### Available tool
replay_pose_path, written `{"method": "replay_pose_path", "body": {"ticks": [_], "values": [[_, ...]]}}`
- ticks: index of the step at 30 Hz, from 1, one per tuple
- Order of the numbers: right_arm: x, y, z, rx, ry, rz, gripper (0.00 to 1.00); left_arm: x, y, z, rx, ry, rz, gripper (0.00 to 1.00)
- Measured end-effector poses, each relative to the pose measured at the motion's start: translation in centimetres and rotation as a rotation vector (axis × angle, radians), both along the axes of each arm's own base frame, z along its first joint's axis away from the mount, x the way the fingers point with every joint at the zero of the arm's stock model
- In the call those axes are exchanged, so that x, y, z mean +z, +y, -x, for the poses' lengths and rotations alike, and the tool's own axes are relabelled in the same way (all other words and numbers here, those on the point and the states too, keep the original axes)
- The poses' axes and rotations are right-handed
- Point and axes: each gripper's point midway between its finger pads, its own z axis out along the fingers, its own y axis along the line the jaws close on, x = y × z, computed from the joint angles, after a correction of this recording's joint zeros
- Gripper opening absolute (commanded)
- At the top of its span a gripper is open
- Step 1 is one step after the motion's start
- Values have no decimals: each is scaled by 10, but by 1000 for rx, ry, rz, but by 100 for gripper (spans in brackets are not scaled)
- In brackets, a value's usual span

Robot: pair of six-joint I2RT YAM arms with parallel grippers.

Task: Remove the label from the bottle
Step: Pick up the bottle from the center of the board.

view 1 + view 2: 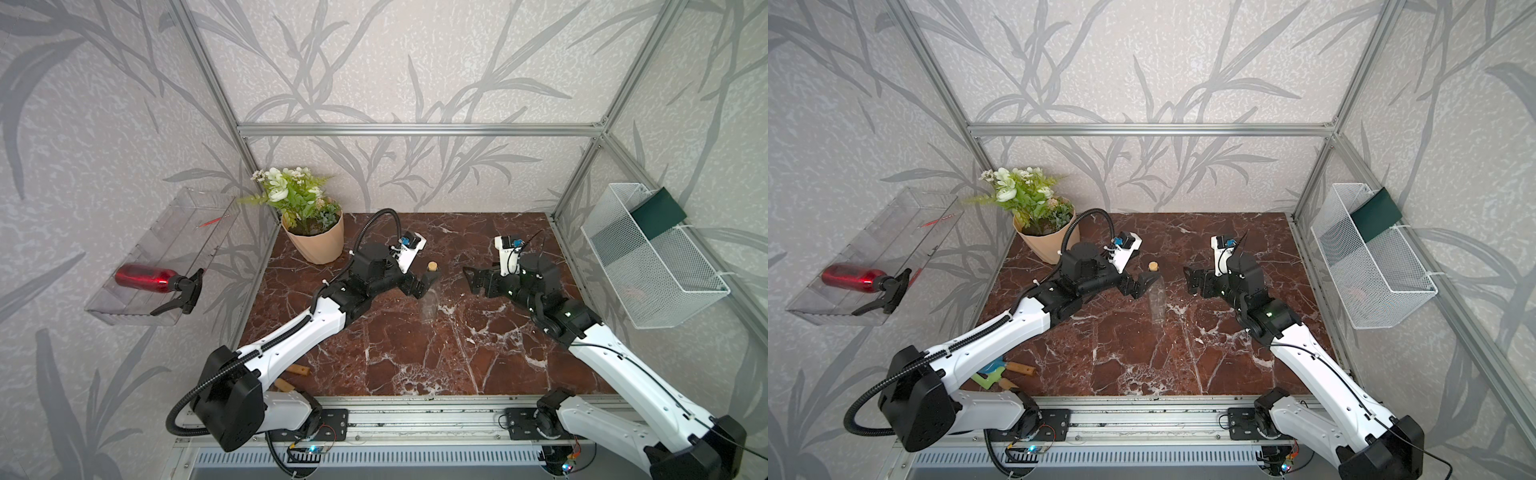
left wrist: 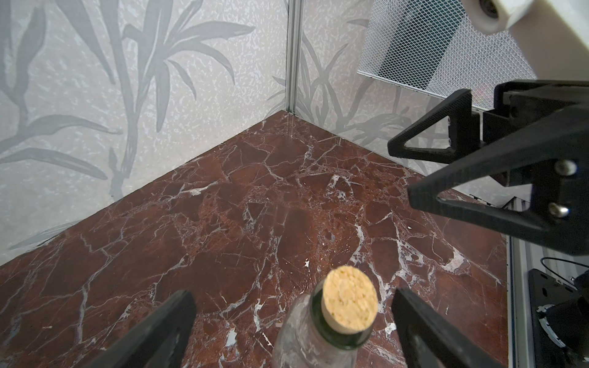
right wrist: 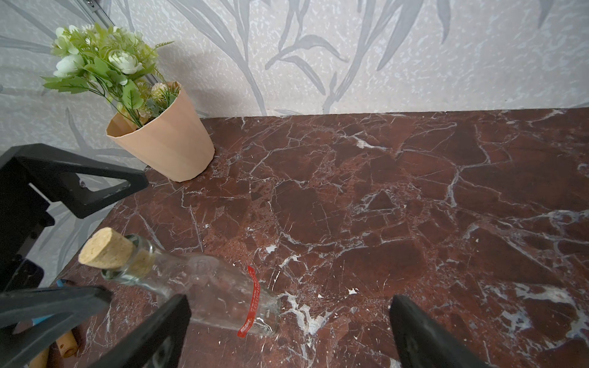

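Note:
The clear bottle (image 1: 430,301) stands upright mid-table with a tan cork (image 1: 433,266) in its narrow neck. The label (image 3: 256,293) is a thin red strip with white print, wrapped round the glass near the base; its lower end curls loose. My left gripper (image 2: 294,294) is open, its fingers either side of the neck (image 2: 302,334) with a gap on both sides. My right gripper (image 1: 470,280) is open and empty, a short way right of the bottle (image 3: 207,283) at about neck height. Both grippers (image 1: 1148,286) (image 1: 1188,280) face each other across the bottle (image 1: 1158,305).
A potted flower (image 1: 316,241) stands at the back left of the marble table (image 1: 415,353). A red spray bottle (image 1: 145,278) lies on a clear wall shelf at left. A white mesh basket (image 1: 652,257) hangs on the right wall. Wooden-handled tools (image 1: 1007,372) lie under the left arm.

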Motion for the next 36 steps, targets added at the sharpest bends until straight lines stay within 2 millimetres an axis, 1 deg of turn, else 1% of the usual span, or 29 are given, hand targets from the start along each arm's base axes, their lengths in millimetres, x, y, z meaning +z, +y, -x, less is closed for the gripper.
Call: {"method": "replay_pose_path", "body": {"ticks": [9, 14, 16, 18, 21, 26, 28, 31, 33, 36], "values": [[1, 0, 0, 2, -3, -3, 99, -15, -15, -7, -13, 18, 11, 99], [1, 0, -1, 4, -2, -5, 99, -23, -21, -10, -13, 31, 12, 93], [1, 0, -1, 4, -2, -5, 100, -22, -22, -12, -5, 29, 19, 87], [1, 0, -1, 4, -2, -5, 98, -20, -22, -14, 2, 23, 28, 79], [1, 0, -1, 4, -2, -5, 97, -19, -23, -15, 4, 19, 34, 71], [1, 0, -1, 4, -3, -6, 97, -26, -26, -18, 3, 31, 36, 67], [1, 0, -1, 4, -4, -7, 97, -27, -27, -18, 4, 37, 36, 63], [3, 0, -1, 4, -8, -9, 96, -27, -27, -19, 6, 38, 41, 52], [3, 1, -1, 4, -10, -10, 95, -26, -27, -19, 7, 38, 43, 41], [4, 1, -2, 4, -13, -12, 94, -26, -27, -19, 6, 30, 41, 26]]}}
